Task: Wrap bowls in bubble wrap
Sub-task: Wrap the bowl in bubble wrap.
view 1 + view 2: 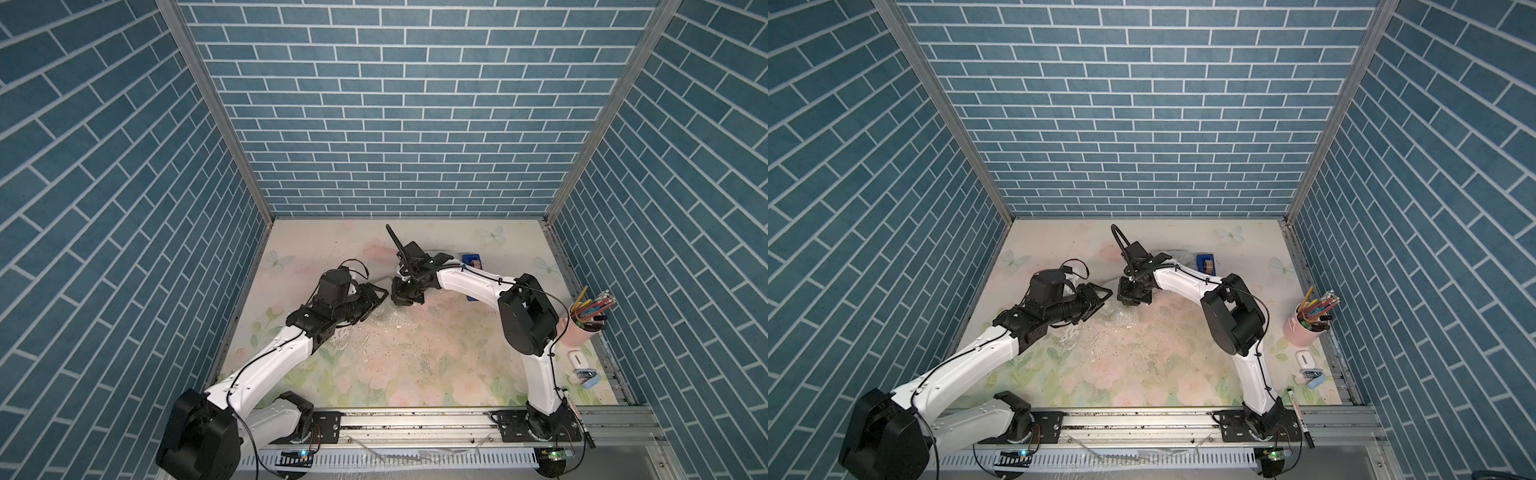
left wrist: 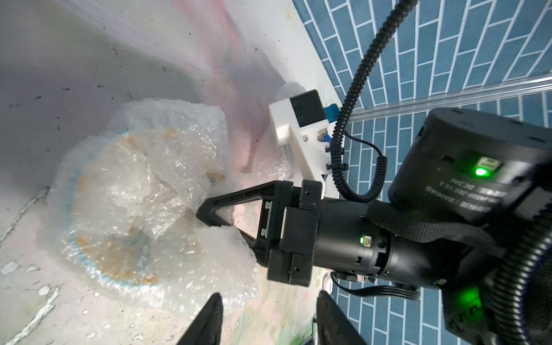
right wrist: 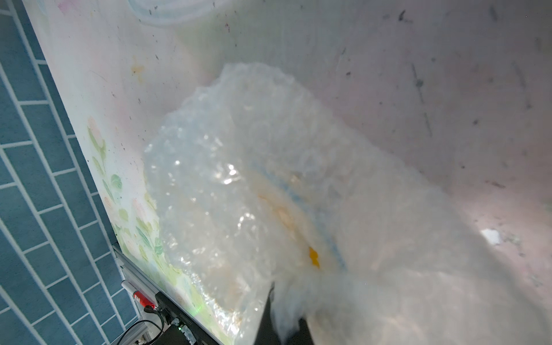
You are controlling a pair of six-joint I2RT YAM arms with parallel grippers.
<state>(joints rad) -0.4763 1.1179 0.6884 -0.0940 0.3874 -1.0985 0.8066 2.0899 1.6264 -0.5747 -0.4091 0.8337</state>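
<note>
The right gripper [image 3: 283, 325] was pinched shut on a gathered fold of the translucent clear bubble wrap sheet [image 3: 209, 179], its black fingers pointing down at the pale floral-printed bench [image 1: 415, 365]. In both top views it stood just below the middle of the frame [image 1: 405, 300] [image 1: 1129, 300]. The left wrist view showed one triangular finger of this gripper [image 2: 209, 219] biting into the crumpled plastic.

Under the sheet lay a small round ceramic bowl with yellow and blue markings on white [image 2: 113, 215], seen only dimly through the bubbles. Its blue rim line and a yellow patch also showed in the right wrist view [image 3: 298, 215]. The wrapped bowl sat on the bench, directly below and between the two grippers.

The left gripper [image 2: 268, 322] had its fingers apart with nothing between them, near the wrap but not touching it. In a top view it reached in from the lower left, its tips [image 1: 380, 296] just left of the right gripper.

Further out, a second whitish crumpled bundle [image 1: 1170, 254] lay up and to the right, beside a blue tape dispenser [image 1: 471, 261]; what it held could not be told. A pink cup of pencils [image 1: 582, 328] stood at the bench's right edge.
</note>
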